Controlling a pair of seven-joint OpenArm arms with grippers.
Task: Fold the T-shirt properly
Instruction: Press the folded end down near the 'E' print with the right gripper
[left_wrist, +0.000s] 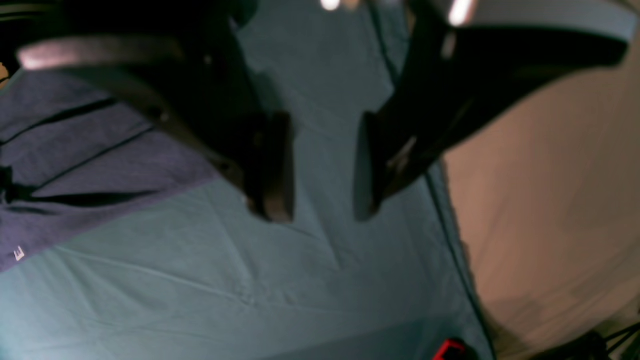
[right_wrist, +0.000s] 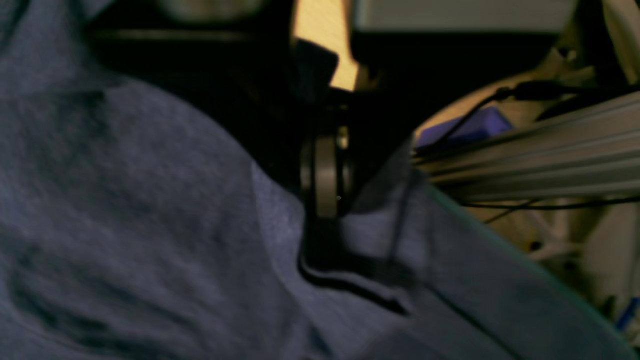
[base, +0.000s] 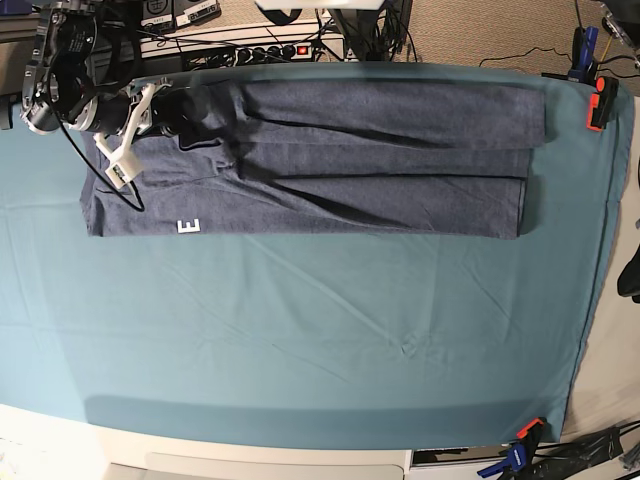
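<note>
Base view, far upper left: right arm's black and white gripper (base: 185, 108) sits high over the left end of the heathered slate-blue cotton T-shirt (base: 330, 170). Fingers together, clamped on a fold of the shirt fabric. Right wrist view confirms it: dark fingers (right_wrist: 325, 175) pressed shut at frame centre, blue-grey T-shirt (right_wrist: 140, 210) bunched up around and under them and filling the left and lower frame; very blurred.

The shirt lies folded into a long horizontal band across the upper part of the base view, from upper left almost to upper right, on the plain teal table cloth (base: 320, 340). Several lengthwise folds are stacked, the top layer reaching furthest right. One white block letter (base: 189, 226) shows near the band's lower left edge. The same letter appears at the left edge of the left wrist view (left_wrist: 19, 253), on the shirt (left_wrist: 85, 165) in that frame's left half.

Left wrist view, centre: left arm's black gripper (left_wrist: 322, 170) hangs over bare teal cloth (left_wrist: 250, 280), fingers (left_wrist: 277, 165) clearly apart, nothing between them, off the shirt's edge.

Base view, right edge: orange clamp (base: 598, 104) on the cloth at upper right, another orange clamp (base: 527, 430) at lower right.
</note>
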